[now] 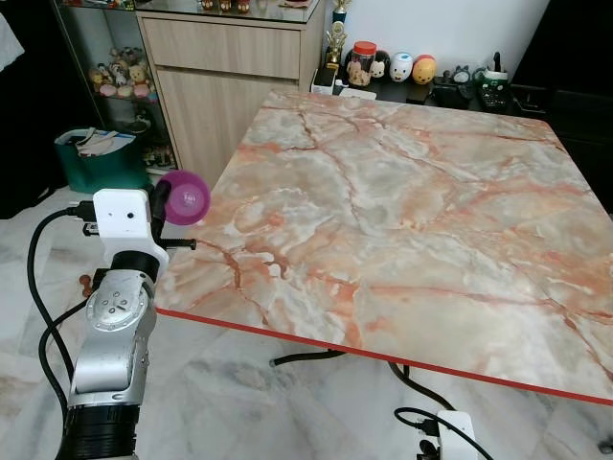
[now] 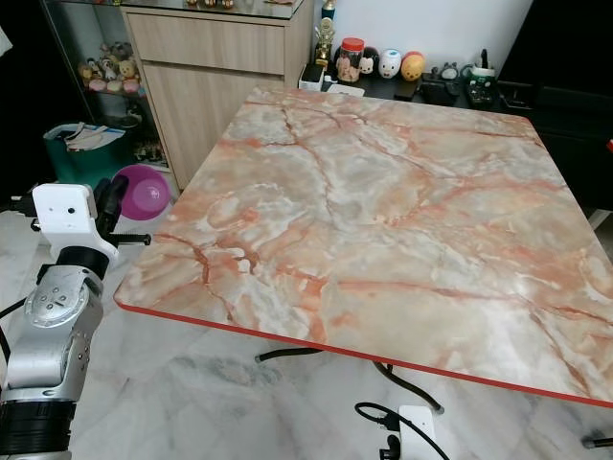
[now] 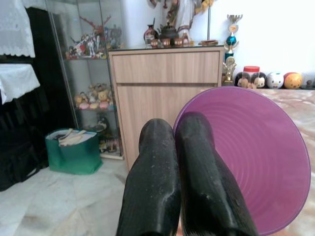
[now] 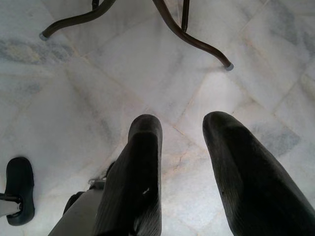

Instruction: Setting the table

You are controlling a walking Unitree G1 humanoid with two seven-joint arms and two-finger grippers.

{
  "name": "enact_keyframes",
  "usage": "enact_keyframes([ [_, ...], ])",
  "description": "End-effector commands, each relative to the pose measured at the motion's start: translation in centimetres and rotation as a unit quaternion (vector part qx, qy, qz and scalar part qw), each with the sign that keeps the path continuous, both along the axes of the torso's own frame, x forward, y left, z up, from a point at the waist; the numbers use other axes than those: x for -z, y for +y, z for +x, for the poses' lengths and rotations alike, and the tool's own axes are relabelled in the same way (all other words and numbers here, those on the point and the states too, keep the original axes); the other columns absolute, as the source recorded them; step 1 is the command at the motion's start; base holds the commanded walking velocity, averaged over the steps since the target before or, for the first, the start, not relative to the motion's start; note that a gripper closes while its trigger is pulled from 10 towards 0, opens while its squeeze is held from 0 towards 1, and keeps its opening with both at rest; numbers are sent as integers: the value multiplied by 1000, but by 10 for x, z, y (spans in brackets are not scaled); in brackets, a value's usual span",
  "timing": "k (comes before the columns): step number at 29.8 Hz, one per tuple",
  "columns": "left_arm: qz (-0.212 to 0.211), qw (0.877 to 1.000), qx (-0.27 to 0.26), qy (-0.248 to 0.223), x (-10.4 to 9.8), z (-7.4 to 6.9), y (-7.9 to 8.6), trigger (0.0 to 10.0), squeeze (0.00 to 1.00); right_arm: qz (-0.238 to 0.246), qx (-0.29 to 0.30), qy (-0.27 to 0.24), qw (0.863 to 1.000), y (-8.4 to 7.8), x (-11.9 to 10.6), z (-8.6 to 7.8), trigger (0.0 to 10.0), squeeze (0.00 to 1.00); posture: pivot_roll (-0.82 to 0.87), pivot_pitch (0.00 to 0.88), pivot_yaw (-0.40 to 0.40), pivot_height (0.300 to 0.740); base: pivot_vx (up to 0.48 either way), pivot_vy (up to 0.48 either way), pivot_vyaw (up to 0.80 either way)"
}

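A purple bowl (image 1: 185, 197) is pinched by its rim in the left end effector (image 3: 173, 142), whose two black fingers (image 3: 152, 187) are closed together on the near edge. The bowl is held in the air just off the near left corner of the bench (image 1: 402, 220), well above its top and not yet over it. The right end effector (image 4: 182, 142) hangs low with its fingers spread and nothing between them, pointed at the pale floor (image 4: 98, 78) beside the dark curved legs (image 4: 192, 39) under the bench.

The step in hand is judged to be carrying the bowl over the edge and setting it down. It is best done by moving the bowl inward at its present height, clear of the red edge strip (image 1: 287, 333), then turning it until its base faces down, since it is now held tilted with its opening toward the wrist camera. The grip should be loosened only once the base rests flat.

The bowl looks like thin, smooth plastic, round with fine concentric rings inside; it is likely light and may slide on release. The bench top is a glossy, marble-patterned slab in pink, orange and grey, flat and hard. The fingers are rubbery, with a faintly speckled surface.
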State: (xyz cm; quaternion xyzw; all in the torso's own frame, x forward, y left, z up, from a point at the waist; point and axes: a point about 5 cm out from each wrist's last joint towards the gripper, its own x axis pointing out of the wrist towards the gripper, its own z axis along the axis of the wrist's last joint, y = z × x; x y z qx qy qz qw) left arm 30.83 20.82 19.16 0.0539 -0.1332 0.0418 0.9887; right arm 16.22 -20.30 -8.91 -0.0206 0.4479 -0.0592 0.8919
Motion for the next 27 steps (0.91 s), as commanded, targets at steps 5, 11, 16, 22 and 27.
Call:
enact_keyframes([
  [5,3,1000,1,-17,-7,3,0,10000,0,3,8,10,1000,-2,2,-4,10000,0,114,0,-54,728,0,0,-628],
  [11,2,1000,1,-22,-9,6,-1,10000,0,-3,0,5,1000,-3,1,-2,10000,0,106,0,-50,728,0,0,-643],
  [16,-2,1000,2,-25,-10,7,-3,10000,0,-5,2,5,1000,-3,0,-1,10000,0,98,0,-46,728,0,-313,0],
  [22,-7,1000,4,-28,-11,9,-6,10000,0,-6,4,4,1000,-4,0,0,10000,0,97,0,-43,728,0,-349,0],
  [27,-11,999,6,-31,-11,10,-8,10000,0,-3,14,4,1000,-4,0,-1,10000,0,97,0,-43,728,0,-349,0],
])
